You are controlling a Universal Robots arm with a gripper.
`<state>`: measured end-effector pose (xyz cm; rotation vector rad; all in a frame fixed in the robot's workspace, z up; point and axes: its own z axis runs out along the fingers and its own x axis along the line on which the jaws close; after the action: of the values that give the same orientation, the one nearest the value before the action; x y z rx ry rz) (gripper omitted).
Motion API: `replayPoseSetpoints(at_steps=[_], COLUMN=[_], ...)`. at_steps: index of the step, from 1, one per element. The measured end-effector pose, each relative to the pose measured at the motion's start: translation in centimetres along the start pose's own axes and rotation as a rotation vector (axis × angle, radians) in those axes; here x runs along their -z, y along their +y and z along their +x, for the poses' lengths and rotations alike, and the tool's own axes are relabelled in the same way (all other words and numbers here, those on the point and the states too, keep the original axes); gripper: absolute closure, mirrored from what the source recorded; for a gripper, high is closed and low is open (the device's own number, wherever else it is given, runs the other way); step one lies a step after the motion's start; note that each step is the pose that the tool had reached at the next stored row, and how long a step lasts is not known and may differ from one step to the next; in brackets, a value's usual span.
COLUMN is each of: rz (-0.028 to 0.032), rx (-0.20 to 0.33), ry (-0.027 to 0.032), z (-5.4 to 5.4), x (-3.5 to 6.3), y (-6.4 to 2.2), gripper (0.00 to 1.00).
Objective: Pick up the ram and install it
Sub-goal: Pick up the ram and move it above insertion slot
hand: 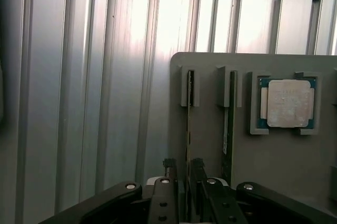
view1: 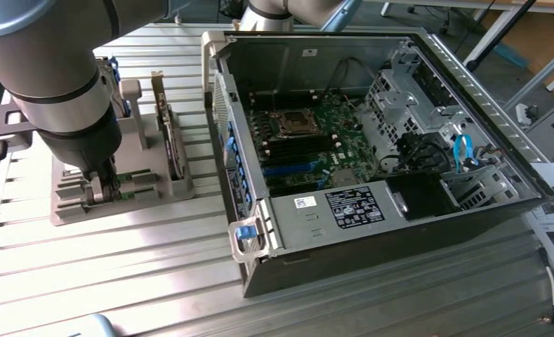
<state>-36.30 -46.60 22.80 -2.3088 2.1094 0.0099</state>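
astride ram (hand: 189, 124) edge: jaws w/ gap

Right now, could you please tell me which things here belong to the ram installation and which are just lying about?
In the job: gripper, open astride the ram; grey holder; motherboard in the open computer case.
Lying about: second stick, processor chip, expansion card.
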Motion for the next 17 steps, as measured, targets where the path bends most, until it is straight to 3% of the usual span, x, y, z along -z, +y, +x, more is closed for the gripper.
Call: replayPoseSetpoints(at_steps=[17], rz=[0.0], rx=[0.0], ry=[0.0], z=[-0.17], x=[-0.46], y=[-0.02], gripper=[0.75])
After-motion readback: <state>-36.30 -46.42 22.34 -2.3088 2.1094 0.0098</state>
